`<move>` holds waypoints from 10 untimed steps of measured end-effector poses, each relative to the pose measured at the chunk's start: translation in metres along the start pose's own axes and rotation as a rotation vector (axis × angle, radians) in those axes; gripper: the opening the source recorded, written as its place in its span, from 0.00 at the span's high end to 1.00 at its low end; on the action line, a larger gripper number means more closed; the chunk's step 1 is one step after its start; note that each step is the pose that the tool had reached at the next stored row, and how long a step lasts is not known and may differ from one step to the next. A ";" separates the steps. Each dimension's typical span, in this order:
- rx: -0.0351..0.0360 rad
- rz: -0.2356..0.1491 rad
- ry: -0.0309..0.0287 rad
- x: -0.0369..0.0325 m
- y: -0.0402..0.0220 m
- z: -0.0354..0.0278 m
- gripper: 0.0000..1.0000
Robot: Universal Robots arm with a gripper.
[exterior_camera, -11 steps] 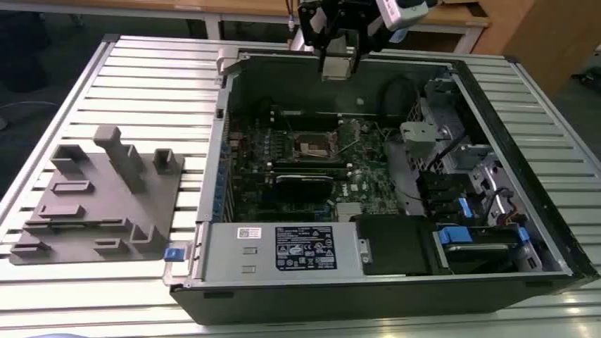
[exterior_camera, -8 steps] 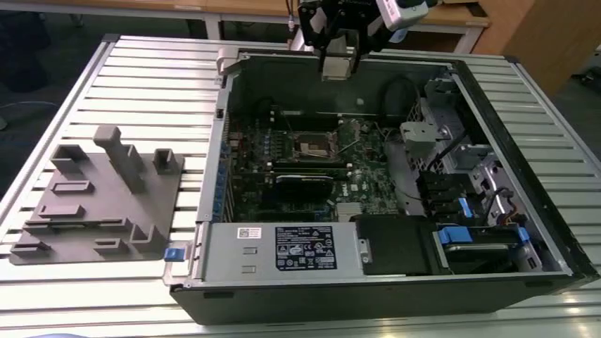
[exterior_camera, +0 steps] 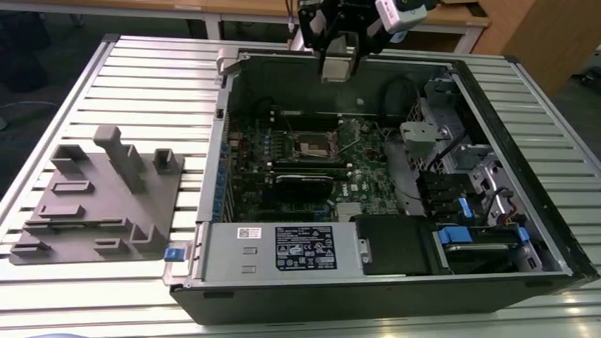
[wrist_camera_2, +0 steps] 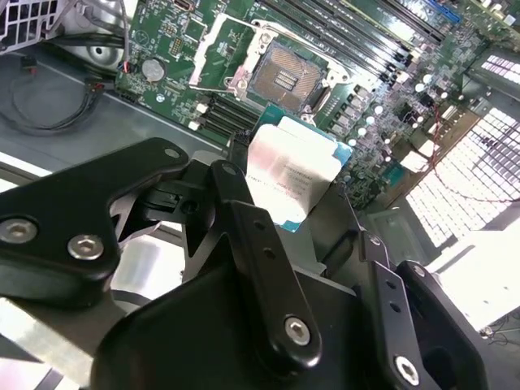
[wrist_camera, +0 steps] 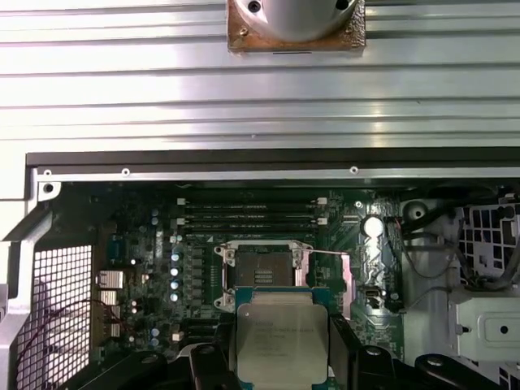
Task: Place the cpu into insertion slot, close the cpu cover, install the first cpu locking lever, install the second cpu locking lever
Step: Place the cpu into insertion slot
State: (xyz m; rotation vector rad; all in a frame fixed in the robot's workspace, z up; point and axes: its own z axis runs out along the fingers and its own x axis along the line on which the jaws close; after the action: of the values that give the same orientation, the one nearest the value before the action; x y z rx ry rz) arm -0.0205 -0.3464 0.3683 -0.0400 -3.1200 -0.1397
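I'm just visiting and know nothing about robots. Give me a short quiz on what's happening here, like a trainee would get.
1. True or false: the tool holds the cpu.
2. The insertion slot is: A) empty, B) filled, C) covered.
3. What colour is the motherboard?
Key: 1 true; 2 A; 3 green.

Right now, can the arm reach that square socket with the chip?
Probably yes: the fingers hold the cpu over the open computer case, and the insertion slot lies uncovered, with nothing between.
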 end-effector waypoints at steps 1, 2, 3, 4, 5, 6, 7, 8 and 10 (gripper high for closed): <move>0.0003 0.000 0.0000 0.0000 -0.0001 0.0008 0.46; 0.0006 0.000 0.0000 0.0000 -0.0001 0.0016 0.46; 0.0006 0.000 0.0000 -0.0001 -0.0002 0.0022 0.46; 0.0007 0.000 0.0000 0.0000 -0.0002 0.0022 0.46; 0.0007 0.000 0.0000 0.0000 -0.0002 0.0022 0.46; 0.0007 0.000 0.0000 0.0000 -0.0002 0.0023 0.46; 0.0006 0.000 0.0000 0.0000 -0.0002 0.0024 0.46; 0.0006 0.000 0.0000 0.0000 -0.0002 0.0024 0.46; 0.0004 0.000 -0.0001 0.0000 -0.0002 0.0028 0.46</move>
State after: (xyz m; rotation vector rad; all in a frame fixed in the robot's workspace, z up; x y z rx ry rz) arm -0.0206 -0.3464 0.3655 -0.0400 -3.1201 -0.1391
